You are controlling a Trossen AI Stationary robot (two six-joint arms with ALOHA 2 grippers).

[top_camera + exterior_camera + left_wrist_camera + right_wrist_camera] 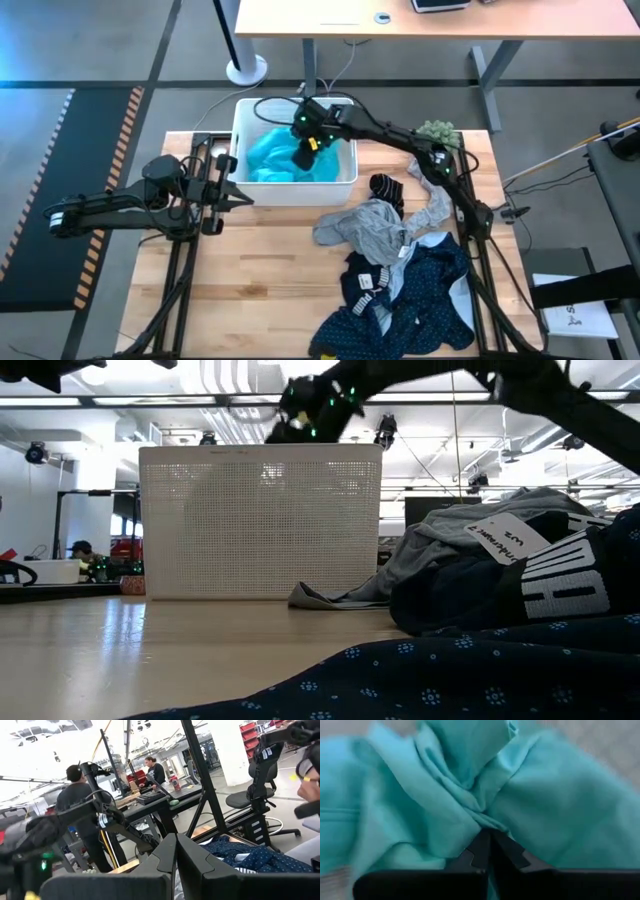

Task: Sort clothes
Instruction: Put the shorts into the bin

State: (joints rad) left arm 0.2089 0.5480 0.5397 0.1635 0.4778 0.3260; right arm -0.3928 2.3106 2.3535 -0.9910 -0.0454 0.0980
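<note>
Wooden tabletop (250, 280) lies bare and pale on the side of the white basket (345, 178) nearest my left arm, plenty of open slats there. My right pincer (487, 851) is down inside the basket, fingers pressed together on a soft, crumpled fold of the teal garment (275, 155), which fills the basket's floor. My left pincer (238, 190) hangs just beside the basket's outer wall, fingers closed with nothing between them. Away from the basket, past its long wall, the clothes heap up: a limp grey piece (370, 228) closest, a black striped bit (387, 188) beside it, then the navy dotted fabric (420, 300) sprawling to the tabletop's far edge. A fuzzy green plant (436, 130) sits near the basket's corner, by my right arm.
</note>
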